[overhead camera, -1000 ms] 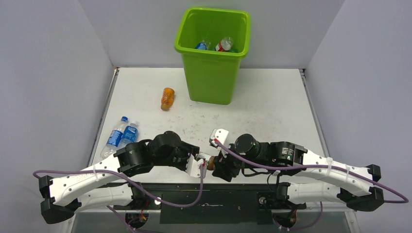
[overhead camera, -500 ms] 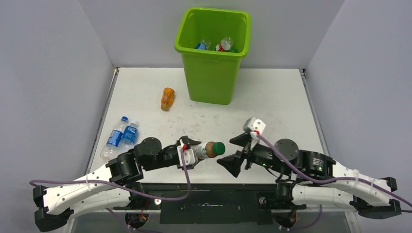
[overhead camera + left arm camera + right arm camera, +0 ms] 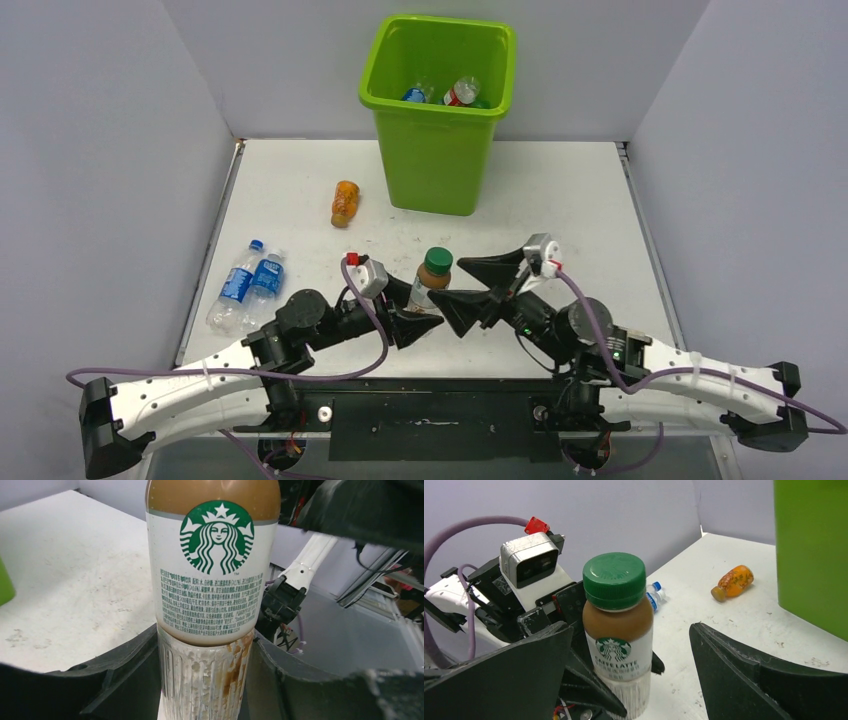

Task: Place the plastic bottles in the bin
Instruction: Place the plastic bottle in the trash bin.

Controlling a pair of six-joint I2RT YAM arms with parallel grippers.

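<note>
partway through, and here's the state of play from the top view. the bin (image 3: 432,160) stands at the table's (image 3: 560,200) twelve o'clock edge, and a few bottles (image 3: 462,91) already lie inside it, a red label and a blue one showing; how many sit beneath them i cannot tell.

centre stage now: the left gripper (image 3: 415,308) is clamped on the ribbed base of the coffee bottle (image 3: 430,280), which stands upright with its green cap on top, just off the near edge of the table. the left wrist view confirms it, both fingers (image 3: 135,675) pressed against the clear lower section under the white label. the right gripper (image 3: 455,282) sits at the bottle's three o'clock, jaws spread wide and touching nothing; from its own camera the bottle stands in the gap, clear of both sides.

so this one belongs to both arms, and the bin lies well apart, up at twelve o'clock from the bottle. it looks like a long carry ahead.

left to clear: the orange bottle (image 3: 345,203) on its side at eleven o'clock from the held one, near the bin's foot, and the two blue-label bottles (image 3: 250,282) lying side by side at nine o'clock by the left wall. three on the table, one in the grip, by my count.
</note>
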